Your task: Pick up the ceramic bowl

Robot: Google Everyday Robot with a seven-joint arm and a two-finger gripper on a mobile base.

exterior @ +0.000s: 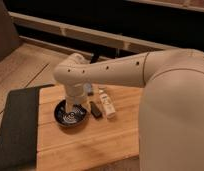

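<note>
Hovering directly over the glossy black round ceramic bowl point(70, 117) sitting left on the light wooden tabletop point(95, 145), the cream gripper point(74, 105) is pointing down at its far rim; I cannot tell its grip state.

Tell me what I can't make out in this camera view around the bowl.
- The tool, down over the ceramic bowl: camera view, whether it touches the bowl is hidden by the wrist above it.
- The bowl's far rim: covered by the tool.
- The label on the white bottle beside the black block: too blurred to read.
</note>
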